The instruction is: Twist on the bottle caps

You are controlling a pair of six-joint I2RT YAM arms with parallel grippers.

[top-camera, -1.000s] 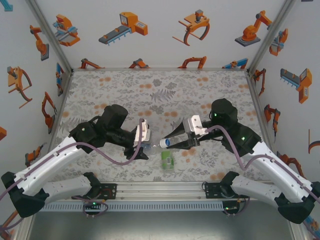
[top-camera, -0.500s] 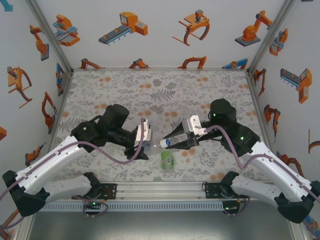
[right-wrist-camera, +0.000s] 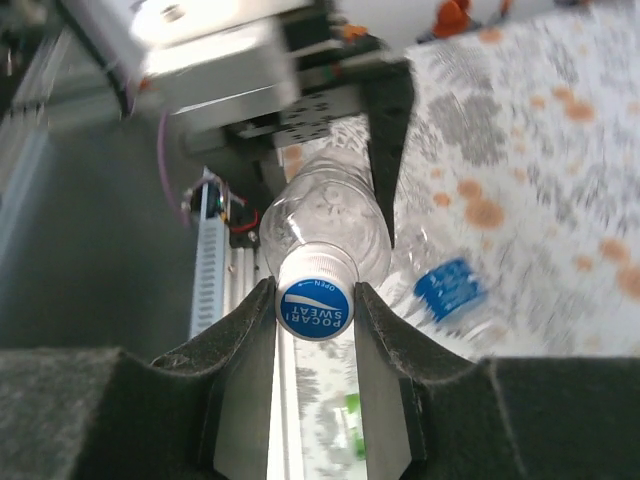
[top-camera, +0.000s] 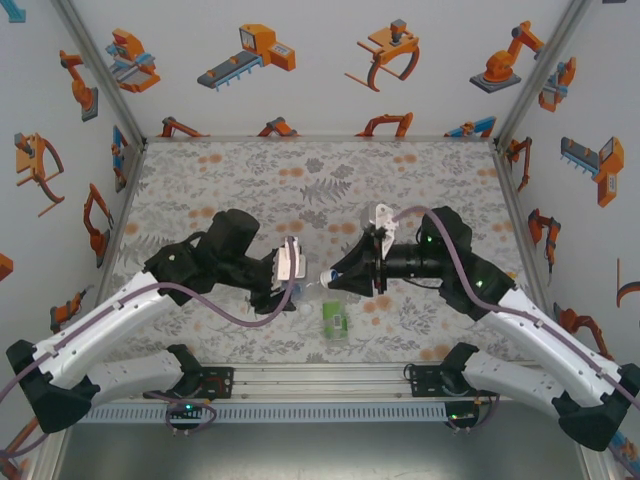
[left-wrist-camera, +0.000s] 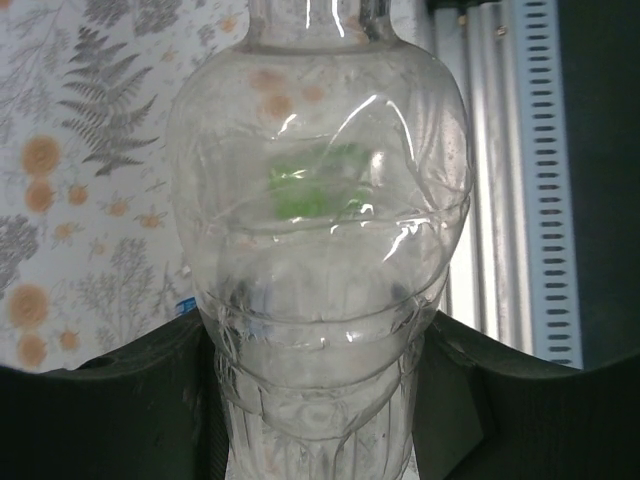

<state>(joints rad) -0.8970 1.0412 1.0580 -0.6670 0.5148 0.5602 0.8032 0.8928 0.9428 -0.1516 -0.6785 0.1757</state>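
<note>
The plain clear bottle [left-wrist-camera: 320, 230] is tilted in the air, neck end up, and my left gripper [left-wrist-camera: 320, 345] is shut on its lower body. On its neck sits a white cap [right-wrist-camera: 315, 302] with a blue printed top. My right gripper [right-wrist-camera: 315, 292] is shut on that cap, one finger on each side. In the top view the two grippers meet nose to nose, left gripper [top-camera: 293, 290] and right gripper [top-camera: 332, 281]. The green-label bottle [top-camera: 334, 318] lies on the table just in front of them. The blue-label bottle [right-wrist-camera: 450, 292] lies on the table beneath the held bottle, blurred.
The flowered table mat [top-camera: 320, 190] stretches behind the grippers to the back wall. A metal rail [top-camera: 320, 378] with the arm bases runs along the near edge, close to the green-label bottle.
My right wrist has rolled about its axis with the cap in its jaws, its camera mount now toward the back wall. The left arm and the bottle have held nearly still.
</note>
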